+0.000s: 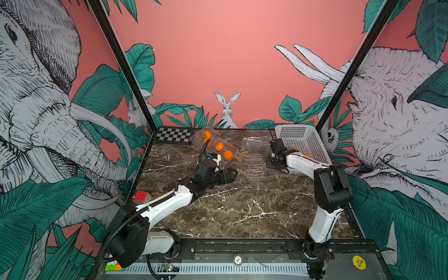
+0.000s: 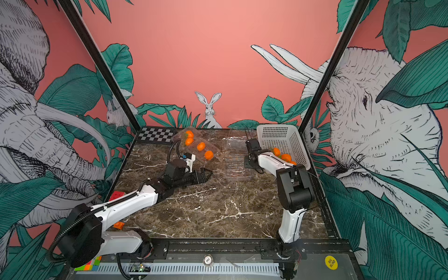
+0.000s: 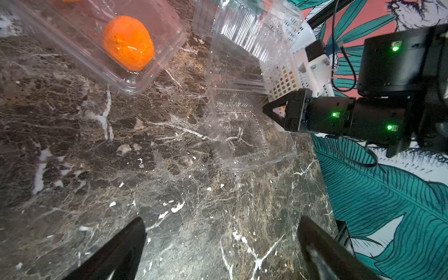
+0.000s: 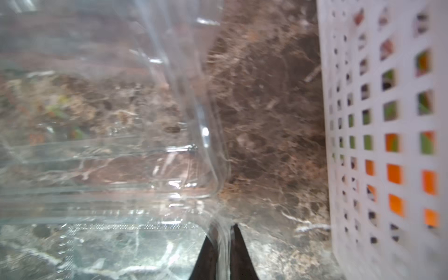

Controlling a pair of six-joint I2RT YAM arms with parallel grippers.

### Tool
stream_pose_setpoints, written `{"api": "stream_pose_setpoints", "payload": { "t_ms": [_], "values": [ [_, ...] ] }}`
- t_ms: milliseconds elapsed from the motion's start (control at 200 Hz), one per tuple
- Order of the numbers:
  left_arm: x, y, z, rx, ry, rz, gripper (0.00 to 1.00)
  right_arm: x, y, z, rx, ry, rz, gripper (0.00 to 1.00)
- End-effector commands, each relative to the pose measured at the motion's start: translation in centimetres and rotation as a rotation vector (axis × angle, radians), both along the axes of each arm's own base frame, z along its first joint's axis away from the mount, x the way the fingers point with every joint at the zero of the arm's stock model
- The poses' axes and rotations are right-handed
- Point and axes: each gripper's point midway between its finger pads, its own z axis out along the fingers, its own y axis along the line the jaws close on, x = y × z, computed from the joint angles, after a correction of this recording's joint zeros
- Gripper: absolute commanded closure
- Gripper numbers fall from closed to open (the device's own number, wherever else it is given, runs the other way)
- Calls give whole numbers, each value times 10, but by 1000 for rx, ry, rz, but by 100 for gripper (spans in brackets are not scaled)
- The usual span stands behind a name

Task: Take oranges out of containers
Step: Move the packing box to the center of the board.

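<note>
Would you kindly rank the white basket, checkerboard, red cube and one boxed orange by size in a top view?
white basket
checkerboard
red cube
orange
The cube is nearer the camera, so unsure there.

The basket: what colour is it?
The basket is white, with small holes; best in a top view.

Your right gripper sits at a corner of the open container, with the rim between its fingertips. The basket stands just right of it, apart from that container, with oranges inside. Your left gripper is left of the open container, with the table under it. Behind it lies the filled container, and the far container is behind that.
</note>
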Motion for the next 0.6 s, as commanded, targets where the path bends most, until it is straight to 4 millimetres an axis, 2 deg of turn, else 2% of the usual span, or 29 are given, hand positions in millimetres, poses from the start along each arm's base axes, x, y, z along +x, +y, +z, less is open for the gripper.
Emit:
{"api": "stream_pose_setpoints", "payload": {
  "t_ms": [0, 115, 275, 525, 595],
  "values": [
    [5, 0, 1, 3, -4, 2, 1, 3, -10, 8, -1, -40, -64, 89],
    [7, -4, -1, -5, 4, -6, 1, 7, -12, 12, -12, -53, -73, 86],
    [9, -5, 2, 0, -1, -11, 1, 13, -8, 21, 2, -67, -59, 74],
    [19, 14, 10, 14, -9, 21, 1, 15, -3, 66, 46, -151, -45, 52],
    [26, 26, 14, 26, -7, 54, 1, 13, 2, 83, 79, -186, -33, 40]
  ]
}}
